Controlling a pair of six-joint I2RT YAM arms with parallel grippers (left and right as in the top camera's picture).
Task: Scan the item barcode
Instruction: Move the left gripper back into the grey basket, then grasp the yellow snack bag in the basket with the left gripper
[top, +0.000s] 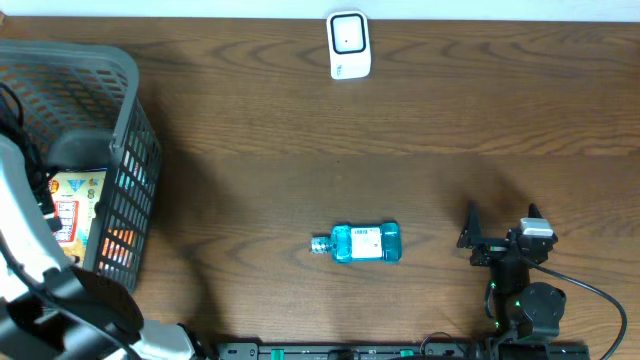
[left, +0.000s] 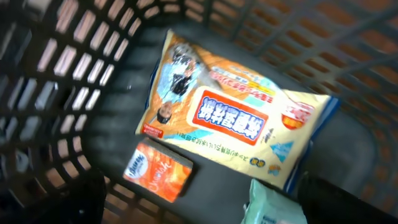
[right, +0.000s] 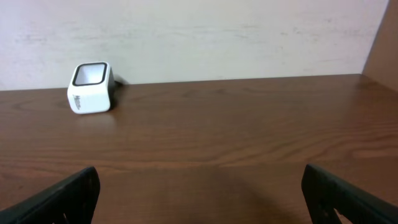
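Dark wood table (top: 250, 120), pale wall (right: 217, 31) behind
You have the blue bottle (top: 358, 243) lying on its side mid-table, the white scanner (top: 348, 45) at the far edge; right gripper (top: 500, 228) spread and empty, right of the bottle; left gripper (left: 199, 205) spread and empty over packets (left: 236, 124) in the grey basket (top: 125, 90)

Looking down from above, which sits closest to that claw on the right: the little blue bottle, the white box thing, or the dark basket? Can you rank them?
Measured from the right gripper in the overhead view:
1. blue bottle: lying on its side just to the gripper's left.
2. white scanner: at the far edge, ahead and to the left.
3. basket: farthest, at the far left side.
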